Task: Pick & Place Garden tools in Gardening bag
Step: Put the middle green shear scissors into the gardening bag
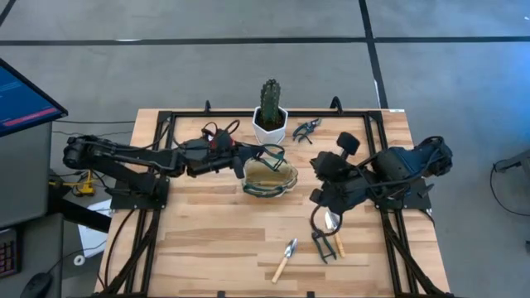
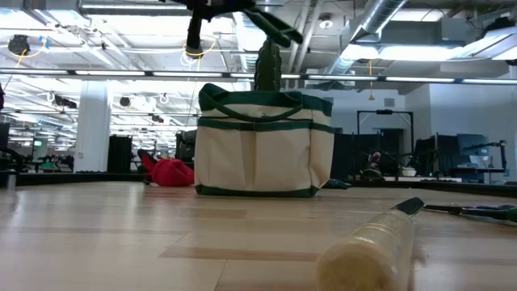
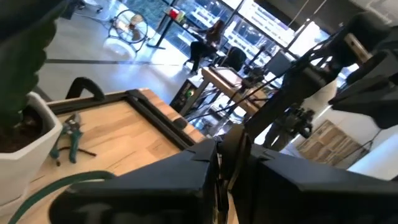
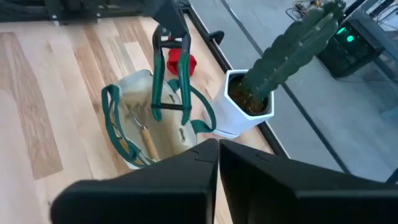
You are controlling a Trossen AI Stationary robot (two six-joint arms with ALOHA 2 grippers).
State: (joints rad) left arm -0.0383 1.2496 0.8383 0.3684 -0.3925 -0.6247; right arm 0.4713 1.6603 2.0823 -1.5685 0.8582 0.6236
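Observation:
The cream gardening bag (image 1: 269, 176) with green trim stands on its base mid-table, mouth up (image 4: 149, 134). A wooden-handled tool (image 4: 147, 139) lies inside it. My left gripper (image 1: 253, 154) reaches in from the left and is shut on a green-handled tool. My right gripper (image 1: 321, 165) hovers to the bag's right, above it, shut with nothing between its fingers. A trowel (image 1: 286, 258) and a cluster of tools (image 1: 328, 236) lie near the front. Dark pruning shears (image 1: 306, 128) lie at the back. A red piece (image 2: 170, 171) lies left of the bag. My left gripper pinches the green-handled tool between its two fingers. It comes in level from the table's left. The tool is held up above the bag's mouth, while the bag's base stays on the table.
A green cactus in a white pot (image 1: 270, 116) stands just behind the bag. A black frame (image 1: 166, 116) runs round the table's edge. Bare wood lies at the front left (image 1: 207, 240).

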